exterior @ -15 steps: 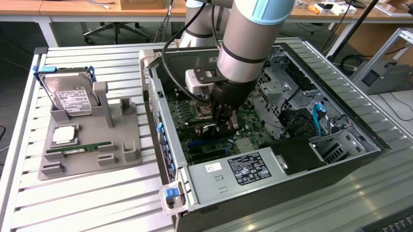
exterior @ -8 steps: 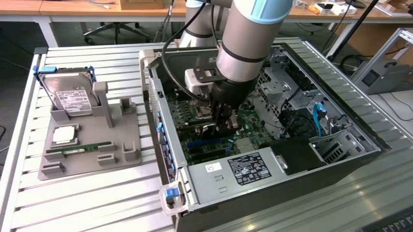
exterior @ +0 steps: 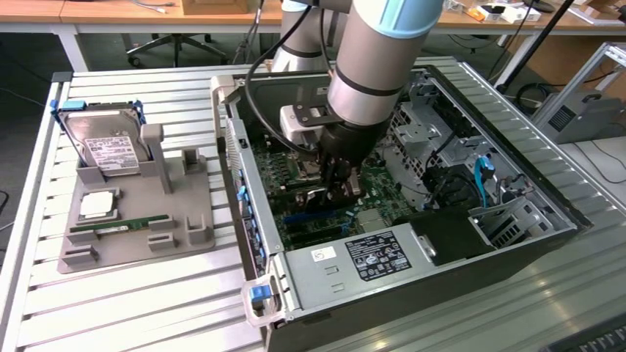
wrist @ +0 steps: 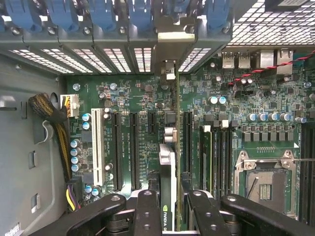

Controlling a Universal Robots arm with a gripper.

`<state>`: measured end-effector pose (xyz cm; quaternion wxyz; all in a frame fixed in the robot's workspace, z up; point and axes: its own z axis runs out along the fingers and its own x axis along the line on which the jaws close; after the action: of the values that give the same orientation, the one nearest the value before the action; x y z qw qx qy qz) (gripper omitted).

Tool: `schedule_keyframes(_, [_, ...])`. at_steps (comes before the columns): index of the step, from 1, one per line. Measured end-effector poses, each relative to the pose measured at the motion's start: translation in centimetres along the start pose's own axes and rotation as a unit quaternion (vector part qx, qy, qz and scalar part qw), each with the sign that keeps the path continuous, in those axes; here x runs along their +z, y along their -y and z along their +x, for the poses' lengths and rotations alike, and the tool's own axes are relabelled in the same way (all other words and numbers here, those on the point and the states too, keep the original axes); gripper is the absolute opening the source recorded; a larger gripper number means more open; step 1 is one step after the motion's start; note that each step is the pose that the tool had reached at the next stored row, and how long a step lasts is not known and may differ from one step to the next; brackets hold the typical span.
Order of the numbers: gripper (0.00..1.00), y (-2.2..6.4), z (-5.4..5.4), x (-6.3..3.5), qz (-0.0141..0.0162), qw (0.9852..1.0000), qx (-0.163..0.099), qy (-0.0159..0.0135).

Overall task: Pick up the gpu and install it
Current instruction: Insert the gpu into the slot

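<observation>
You see the gripper (wrist: pixel 171 199) clamped on the gpu (wrist: pixel 166 162): its two black fingers (wrist: pixel 147 209) press on both faces of the card, one on each side. The card stands on its thin edge (you look along it from above in the wrist view), and a small green logo is visible on the edge near the fingers. Its metal bracket (wrist: pixel 170 42) points to the back wall of the computer case (exterior: pixel 293 293), in line with the row of slot covers with blue clips (wrist: pixel 101 12).

Under the card lies the green motherboard (wrist: pixel 236 98). The gpu is among the long black slots (wrist: pixel 134 147), just beside one of them, but you cannot tell from here if its lower edge is already inside a slot or only above it.

In the exterior view the arm reaches down into the open case, and the gripper (exterior: pixel 333 192) is low over the board. On the exterior view's left, well apart from the case, a grey tray (exterior: pixel 186 227) holds the hard drive (exterior: pixel 108 143) and the memory stick (exterior: pixel 122 224). Both the tray and the case rest on the slatted table (exterior: pixel 117 308).
</observation>
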<state>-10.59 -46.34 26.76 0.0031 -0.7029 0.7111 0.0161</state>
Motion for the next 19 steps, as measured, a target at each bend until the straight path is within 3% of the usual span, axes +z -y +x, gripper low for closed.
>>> schedule_keyframes(19, [0.27, -0.23, -0.13, 0.34, 0.0000, 1.0000, 0.001, -0.0003])
